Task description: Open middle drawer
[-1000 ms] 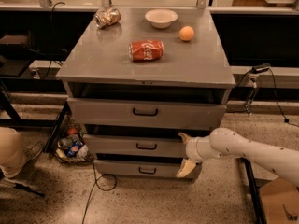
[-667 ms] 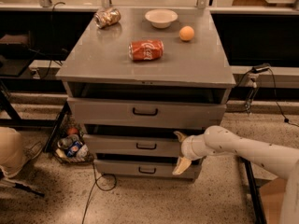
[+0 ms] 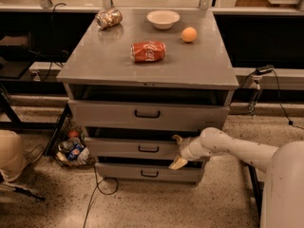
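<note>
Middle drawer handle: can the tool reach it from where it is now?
Probably yes. The tool sits open at the right part of the middle drawer front, level with its handle, and nothing lies between them.

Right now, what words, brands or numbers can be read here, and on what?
"Coca-Cola": white script on the red can lying on the cabinet top, just readable.
Crumpled shiny object at the top's back left: print too blurred.
Packets in the floor basket: too small.
Gripper, at the middle drawer's right end: no text.
</note>
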You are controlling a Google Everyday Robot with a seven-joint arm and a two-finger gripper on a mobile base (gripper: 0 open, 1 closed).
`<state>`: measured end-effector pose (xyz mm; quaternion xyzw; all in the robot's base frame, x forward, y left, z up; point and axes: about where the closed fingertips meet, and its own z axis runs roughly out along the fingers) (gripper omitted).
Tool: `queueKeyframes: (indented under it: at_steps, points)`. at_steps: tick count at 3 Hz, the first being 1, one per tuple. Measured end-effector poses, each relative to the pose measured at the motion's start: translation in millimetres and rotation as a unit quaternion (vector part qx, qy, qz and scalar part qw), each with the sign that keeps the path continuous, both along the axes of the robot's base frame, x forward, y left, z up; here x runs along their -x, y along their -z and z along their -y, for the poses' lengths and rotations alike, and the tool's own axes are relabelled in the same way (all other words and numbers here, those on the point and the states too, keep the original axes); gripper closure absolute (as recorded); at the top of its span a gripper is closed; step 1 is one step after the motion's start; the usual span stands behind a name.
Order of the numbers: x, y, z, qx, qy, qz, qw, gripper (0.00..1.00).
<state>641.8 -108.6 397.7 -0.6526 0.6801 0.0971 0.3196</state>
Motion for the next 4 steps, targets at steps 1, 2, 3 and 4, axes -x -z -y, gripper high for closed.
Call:
queueKeyframes:
  at_steps: [1,2,3,4]
  points:
    - [1.9,-6.9,0.1,0.0,0.0,0.0,1.0,0.48]
    - [6.3,-10.3,2.1,-0.001,0.001,0.0,1.0,0.79]
    - [6.4,-14.6,2.1,-0.001,0.001,0.0,1.0,1.0]
    - [6.5,-15.7,2.1,-0.001,0.001,-0.001,1.0,1.0]
